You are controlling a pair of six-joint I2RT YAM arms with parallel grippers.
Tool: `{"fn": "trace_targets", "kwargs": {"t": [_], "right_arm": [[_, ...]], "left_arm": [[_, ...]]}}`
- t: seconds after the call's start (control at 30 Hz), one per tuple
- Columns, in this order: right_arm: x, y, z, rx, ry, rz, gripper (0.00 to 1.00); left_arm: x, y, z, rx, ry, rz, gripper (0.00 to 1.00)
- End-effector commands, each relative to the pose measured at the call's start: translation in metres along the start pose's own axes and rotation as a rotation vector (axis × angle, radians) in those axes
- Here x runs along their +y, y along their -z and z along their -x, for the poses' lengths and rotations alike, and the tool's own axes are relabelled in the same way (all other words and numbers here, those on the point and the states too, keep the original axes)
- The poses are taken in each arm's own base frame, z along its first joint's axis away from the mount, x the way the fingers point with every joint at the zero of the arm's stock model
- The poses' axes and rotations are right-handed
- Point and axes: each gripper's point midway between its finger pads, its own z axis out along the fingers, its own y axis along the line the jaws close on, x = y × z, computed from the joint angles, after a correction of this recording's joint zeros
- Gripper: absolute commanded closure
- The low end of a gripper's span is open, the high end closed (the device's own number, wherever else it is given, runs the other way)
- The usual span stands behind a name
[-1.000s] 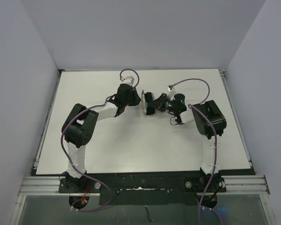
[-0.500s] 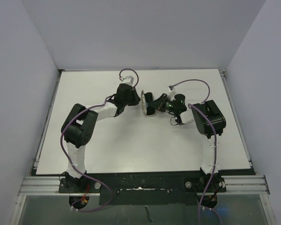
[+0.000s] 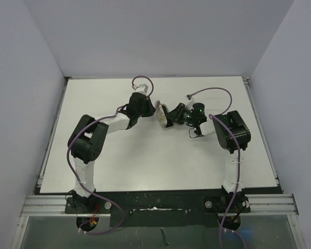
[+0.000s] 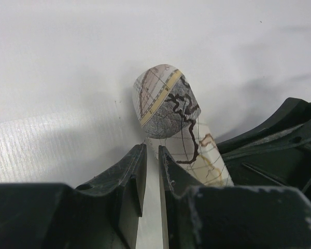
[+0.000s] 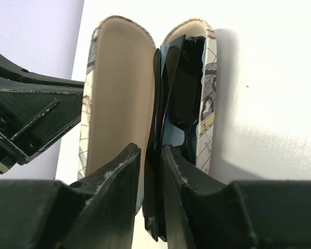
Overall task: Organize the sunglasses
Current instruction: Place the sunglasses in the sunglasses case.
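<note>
Straddles the folded sunglasses (image 5: pixel 181 88) with the right claw (image 5: pixel 151 151), jaws only slightly parted; cannot tell whether gripping or merely touching. Finds them on edge in the right-hand shell of the open, map-printed case (image 5: pixel 116 88); keeps the nearly closed left claw (image 4: pixel 152 150) at the other shell's outside. Leaves bare white worktop (image 3: pixel 145 166) on every side, edges well apart from both claws.

Case (image 5: pixel 116 93) held open, beige lining shown, sunglasses (image 5: pixel 181 88) set in the patterned half, flanked by right gripper (image 5: pixel 151 151) fingers, left gripper (image 5: pixel 26 114) seen beside the lid.
</note>
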Motion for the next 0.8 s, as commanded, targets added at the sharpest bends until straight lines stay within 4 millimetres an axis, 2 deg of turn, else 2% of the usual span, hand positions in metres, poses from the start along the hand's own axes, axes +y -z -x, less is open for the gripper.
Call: {"fn": "trace_targets", "kwargs": {"t": [0.0,0.77], "right_arm": [[0.023,0.002,0.017,-0.018,0.056,0.022,0.72],[0.038,0.019,0.030,-0.053,0.154,-0.042,0.71]], "left_arm": [[-0.021,0.015,0.039,-0.100,-0.006,-0.060,0.85],[-0.022,0.019,0.040,-0.102,-0.001,-0.071,0.85]]}}
